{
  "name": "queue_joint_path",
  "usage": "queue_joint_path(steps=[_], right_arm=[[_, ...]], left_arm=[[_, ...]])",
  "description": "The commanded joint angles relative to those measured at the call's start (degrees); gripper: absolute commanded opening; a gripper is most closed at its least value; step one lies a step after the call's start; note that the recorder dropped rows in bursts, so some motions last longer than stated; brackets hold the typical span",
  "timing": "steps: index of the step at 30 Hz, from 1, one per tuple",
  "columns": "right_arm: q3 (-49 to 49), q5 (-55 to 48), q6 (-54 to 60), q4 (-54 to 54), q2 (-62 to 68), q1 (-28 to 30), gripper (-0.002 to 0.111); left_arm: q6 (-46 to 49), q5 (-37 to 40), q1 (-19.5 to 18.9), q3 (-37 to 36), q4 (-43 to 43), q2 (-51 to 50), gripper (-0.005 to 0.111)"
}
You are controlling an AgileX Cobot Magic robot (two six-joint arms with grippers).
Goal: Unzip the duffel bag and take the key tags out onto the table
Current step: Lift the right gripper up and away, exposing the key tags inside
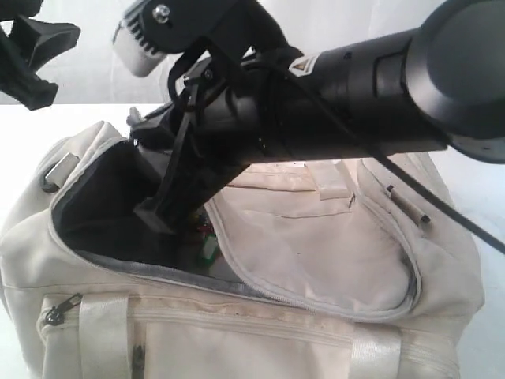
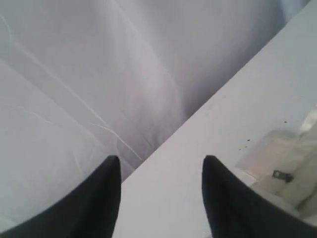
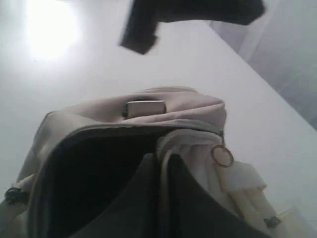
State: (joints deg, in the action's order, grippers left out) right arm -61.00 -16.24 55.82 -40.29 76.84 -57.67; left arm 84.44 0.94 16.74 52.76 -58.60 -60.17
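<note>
Finds the bag point(image 1: 316, 260) already unzipped on the worktop point(image 1: 31, 134), flap lying over the right half and dark lining gaping on the left. Finds the right pincer point(image 1: 158, 215) stretched across the middle and to the rim of that mouth, tip up at the flap's edge. Shows its fingers point(image 3: 146, 198) drawn close together in the right wrist view, with only a thin pale strip between (flap edge, most likely); seems shut on it. Puts the tags point(image 1: 207, 243) at the bottom of the opening, well below the pincer tip and to its right in the exterior view, near the front zip: only a scrap of green and a scrap of red showing, the rest hidden by arm and flap, so no reading of a long axis. Gets no sight of them in either wrist view. Leaves the left pincer point(image 1: 65, 61) well apart, hanging above the worktop beyond the bag's left end, part open and empty. Makes the right arm by far the nearer. Judges the step in hand to be most likely the holding back of the flap to widen the mouth, with unzipping done and nothing yet out on the worktop. Calls, most likely, for lifting the flap clear of the opening, then letting it go. Risks, at the later reach, pinching lining or flap instead of the tags, given so little of them in sight.
</note>
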Motion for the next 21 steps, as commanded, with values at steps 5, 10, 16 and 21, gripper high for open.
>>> queue_joint_path(steps=[5, 10, 16, 21], right_arm=[[-0.87, 16.95, -3.72, -3.83, 3.04, 7.11, 0.0], [-6.89, 21.84, -7.59, -3.83, 11.13, 9.31, 0.0], [-14.27, 24.43, -7.31, -7.53, 19.3, 12.1, 0.0], [-20.66, 24.77, -16.6, -7.83, 26.4, 15.95, 0.008]], left_arm=[[-9.31, 19.01, -0.03, -10.63, -0.55, 19.23, 0.054], [-16.99, 27.53, -0.03, -11.57, 4.0, 25.65, 0.053], [-25.91, 34.8, -0.03, -11.57, 11.46, 26.42, 0.051], [-27.75, 39.69, -0.03, -11.57, 13.49, 26.42, 0.051]])
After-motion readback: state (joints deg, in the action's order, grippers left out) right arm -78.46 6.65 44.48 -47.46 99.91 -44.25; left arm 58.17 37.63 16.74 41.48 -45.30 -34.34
